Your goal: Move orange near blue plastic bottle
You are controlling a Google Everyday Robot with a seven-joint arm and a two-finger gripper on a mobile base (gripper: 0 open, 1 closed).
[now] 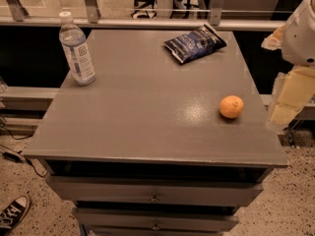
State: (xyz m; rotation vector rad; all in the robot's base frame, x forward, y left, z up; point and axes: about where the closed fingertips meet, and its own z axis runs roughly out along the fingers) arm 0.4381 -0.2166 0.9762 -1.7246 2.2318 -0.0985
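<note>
The orange (231, 106) is a small round fruit resting on the right side of the grey table top (147, 107), near the right edge. The blue plastic bottle (77, 48) stands upright at the far left of the table, with a white cap and a pale label. My gripper (278, 118) hangs at the right edge of the view, beyond the table's right edge, to the right of the orange and apart from it. It holds nothing that I can see.
A dark blue crinkled snack bag (195, 43) lies at the back right of the table. Drawers (155, 193) sit below the top. A railing (147, 22) runs behind the table. A shoe (12, 213) is on the floor at lower left.
</note>
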